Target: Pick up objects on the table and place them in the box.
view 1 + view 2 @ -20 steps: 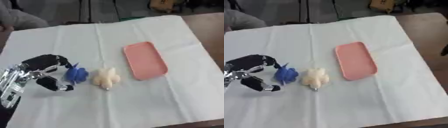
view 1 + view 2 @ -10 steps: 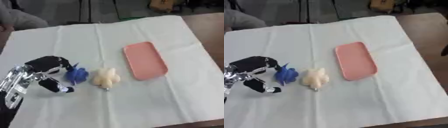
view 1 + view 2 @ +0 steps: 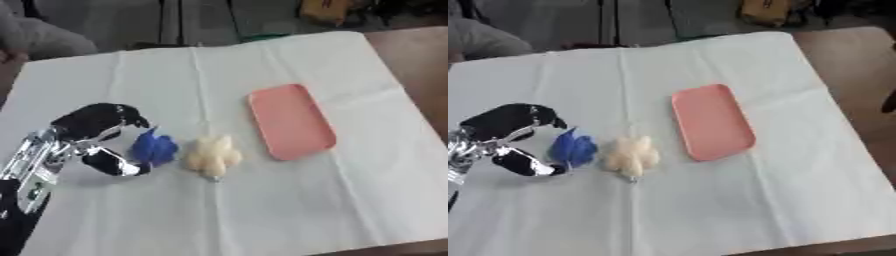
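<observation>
My left hand at the blue object, pink tray waiting to the right.

White cloth [image 3: 289,210] under everything; pink tray [image 3: 291,121] right of centre. My left hand [image 3: 92,137] curls beside the blue object [image 3: 155,148], not closed on it. It and the cream one [image 3: 213,155] look soft, light; I'd pinch mid-body.

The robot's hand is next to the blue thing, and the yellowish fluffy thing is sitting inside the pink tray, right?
Not quite. The left hand is indeed beside the blue thing, but the yellowish fluffy thing is not in the pink tray. It lies on the white cloth, between the blue thing and the tray, apart from the tray. The left eye view shows this.
</observation>
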